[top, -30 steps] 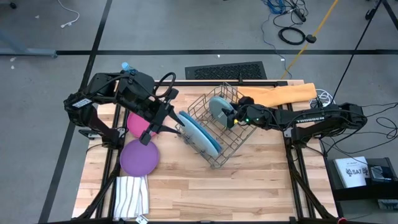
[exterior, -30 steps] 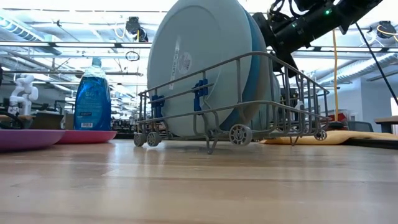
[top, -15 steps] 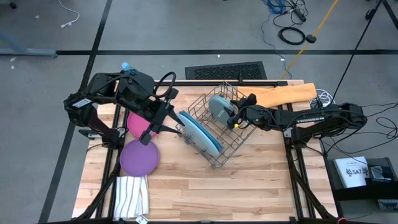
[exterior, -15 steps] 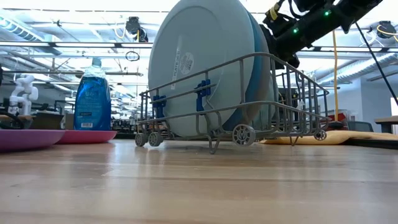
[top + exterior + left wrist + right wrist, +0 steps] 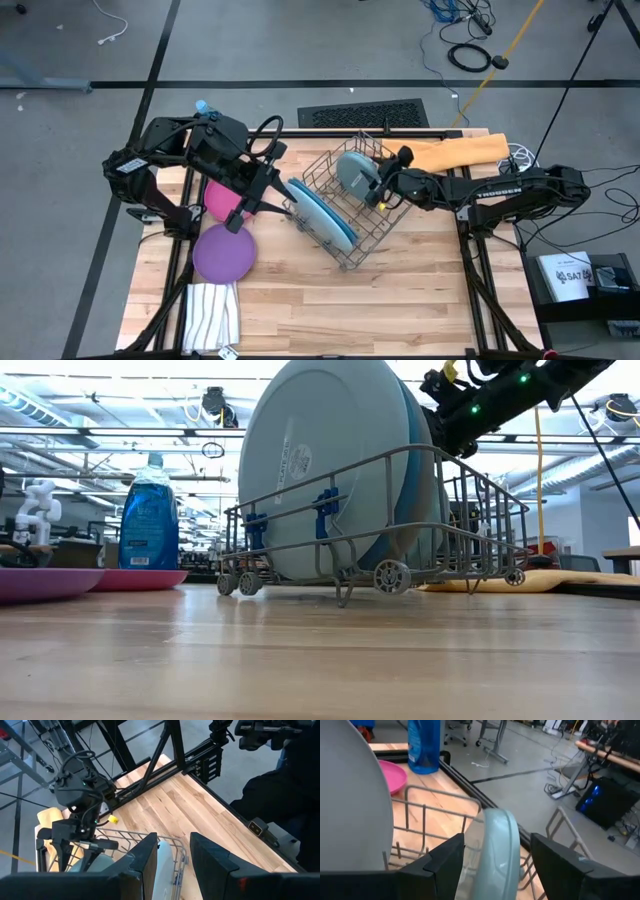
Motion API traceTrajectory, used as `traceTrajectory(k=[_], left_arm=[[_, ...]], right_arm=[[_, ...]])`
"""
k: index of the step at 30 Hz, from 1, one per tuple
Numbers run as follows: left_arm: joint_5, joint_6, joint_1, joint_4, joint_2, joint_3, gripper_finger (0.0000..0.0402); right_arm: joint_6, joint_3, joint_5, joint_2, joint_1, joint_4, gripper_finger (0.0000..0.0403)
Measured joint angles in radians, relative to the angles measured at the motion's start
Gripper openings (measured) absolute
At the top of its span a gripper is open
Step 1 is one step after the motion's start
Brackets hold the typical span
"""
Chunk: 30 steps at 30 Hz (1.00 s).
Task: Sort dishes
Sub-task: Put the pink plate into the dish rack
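From above, the right gripper is at the back part of the grey wire dish rack, and the small pale teal round plastic plate stands on its edge just at its fingertips, the flat face turned towards the claw. Further from this claw, across the rack, the large light blue plate and the dark blue plate lean together on edge, their long axis running diagonally over the rack. The right arm lies low and stretched from the right side of the table. The left gripper hangs over the flat magenta plate; the purple plate lies flat just beside it, with the striped white cloth beyond that.

From table height, the large grey round plate stands nearly upright in the rack, and the right arm comes down behind its top edge.

In the left wrist view, the left claw's fingers are spread apart, holding nothing.

In the right wrist view, the right claw's fingers are spread wide on both sides of the teal plate's rim, not touching it. The blue soap bottle is far ahead.
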Motion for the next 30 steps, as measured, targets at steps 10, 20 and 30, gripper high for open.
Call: traceTrajectory(k=[10, 20, 30], left_arm=[[-0.012, -0.028, 0.0, -0.006, 0.018, 0.0, 0.0118], [-0.339, -0.36, 0.0, -0.112, 0.03, -0.19, 0.0118], [-0.632, -0.915, -0.161, -0.176, -0.116, -0.534, 0.0118]], right_arm=[[-0.141, 0.0, -0.009, 0.0, 0.006, 0.133, 0.0222], [-0.374, 0.0, -0.087, 0.0, 0.059, 0.505, 0.0222], [-0.527, 0.0, -0.091, 0.0, 0.067, 0.597, 0.0222]])
